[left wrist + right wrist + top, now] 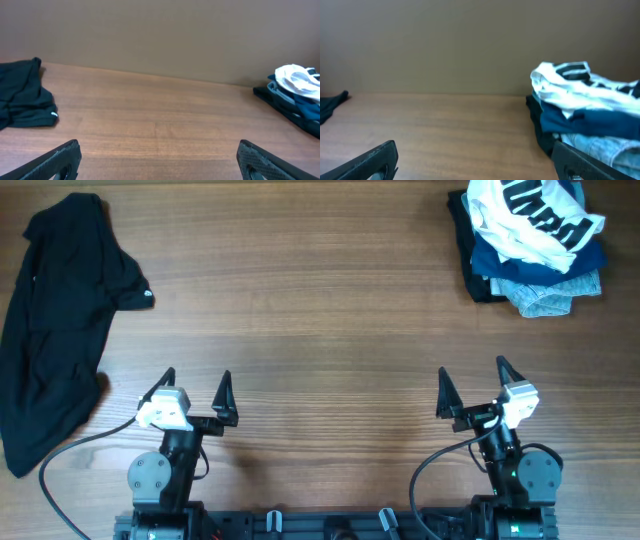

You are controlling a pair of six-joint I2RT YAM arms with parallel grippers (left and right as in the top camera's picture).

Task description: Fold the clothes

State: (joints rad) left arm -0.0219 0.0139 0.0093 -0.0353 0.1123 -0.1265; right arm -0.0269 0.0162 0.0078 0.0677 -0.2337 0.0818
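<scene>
Black T-shirt (55,310) lies crumpled left of left fingers (224,392) and right fingers (443,390) (both agape, empty).

Item count, as visible:

- Table (330,310): one.
- Robot arms: two, one per side.
- Grippers: two, the left gripper (197,372) and the right gripper (471,366). Each has two fingers, four in total.
- Loose garments: one, a black T-shirt (55,320).
- Piles of garments: one, with four layers distinguishable: one white garment (530,215), one blue garment (540,262), one light-blue denim garment (545,298) and one black garment (470,270). Any further layers cannot be confirmed.
</scene>
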